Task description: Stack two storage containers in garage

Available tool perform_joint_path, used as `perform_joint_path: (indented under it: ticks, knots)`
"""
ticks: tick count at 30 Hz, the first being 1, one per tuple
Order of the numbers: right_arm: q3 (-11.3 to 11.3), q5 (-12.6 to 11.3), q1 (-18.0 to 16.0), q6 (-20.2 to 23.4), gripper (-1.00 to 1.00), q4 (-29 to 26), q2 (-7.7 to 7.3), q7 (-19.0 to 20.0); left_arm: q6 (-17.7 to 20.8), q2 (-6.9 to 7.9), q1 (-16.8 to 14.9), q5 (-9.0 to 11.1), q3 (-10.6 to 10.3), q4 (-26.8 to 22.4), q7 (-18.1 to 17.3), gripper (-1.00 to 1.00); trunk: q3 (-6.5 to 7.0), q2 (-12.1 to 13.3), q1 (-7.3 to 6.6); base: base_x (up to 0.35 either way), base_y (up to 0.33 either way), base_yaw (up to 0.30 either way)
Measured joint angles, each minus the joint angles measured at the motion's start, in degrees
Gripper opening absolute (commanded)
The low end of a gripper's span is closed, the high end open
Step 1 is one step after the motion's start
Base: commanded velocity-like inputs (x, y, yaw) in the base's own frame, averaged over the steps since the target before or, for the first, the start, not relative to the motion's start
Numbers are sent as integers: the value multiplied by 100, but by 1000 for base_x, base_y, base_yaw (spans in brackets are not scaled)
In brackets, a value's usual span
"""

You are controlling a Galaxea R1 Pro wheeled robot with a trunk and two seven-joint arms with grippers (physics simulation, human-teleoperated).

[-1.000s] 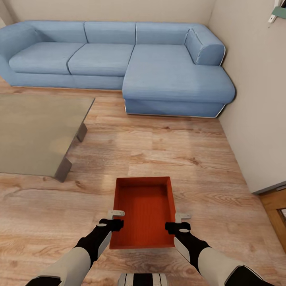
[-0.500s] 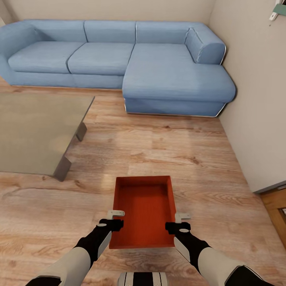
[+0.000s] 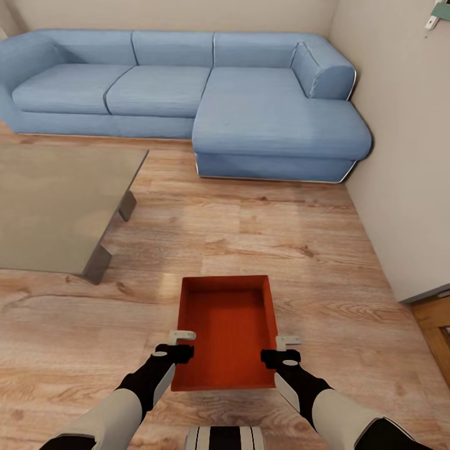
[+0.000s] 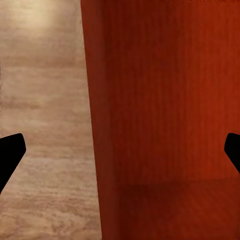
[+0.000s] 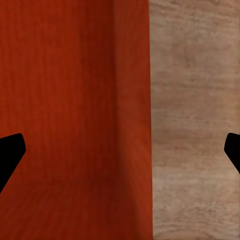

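Observation:
One orange-red storage container (image 3: pixel 228 331) rests lidless on the light wood-plank floor (image 3: pixel 250 231) of the living room, right in front of me. My left gripper (image 3: pixel 180 345) hovers at its left wall and my right gripper (image 3: pixel 284 349) at its right wall. In the left wrist view the left gripper (image 4: pixel 120 155) is open, its dark fingertips (image 4: pixel 10 152) far apart, and the container's wall (image 4: pixel 100 125) runs between them. The right gripper (image 5: pixel 120 155) is open too, straddling the opposite wall (image 5: pixel 132 125). Neither pair of fingers touches the wall.
A blue corner sofa (image 3: pixel 187 94) fills the far side of the room. A low grey coffee table (image 3: pixel 56 206) stands at the left. A beige wall (image 3: pixel 406 156) closes the right side, with a wooden frame (image 3: pixel 434 325) at its lower end.
The whole picture has drifted slightly upward, so the camera moved a little. Both grippers keep their places at the container's walls.

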Motion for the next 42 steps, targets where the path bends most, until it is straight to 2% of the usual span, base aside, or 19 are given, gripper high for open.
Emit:
perform_joint_path:
  ticks: [22, 40, 42]
  knots:
    - [9, 0, 0, -3, 100, 1, -28, 0, -16, 20, 0, 15, 39, -16, 7, 100, 0, 0, 0, 0, 0, 0]
    - [9, 0, 0, -8, 100, 1, -28, 0, -15, 18, 0, 15, 38, -15, 2, 100, -323, -720, 395, 0, 0, 0]
    - [9, 1, 0, -8, 100, 1, -28, 0, -15, 15, 0, 15, 39, -16, 7, 100, -323, -722, 395, 0, 0, 0]
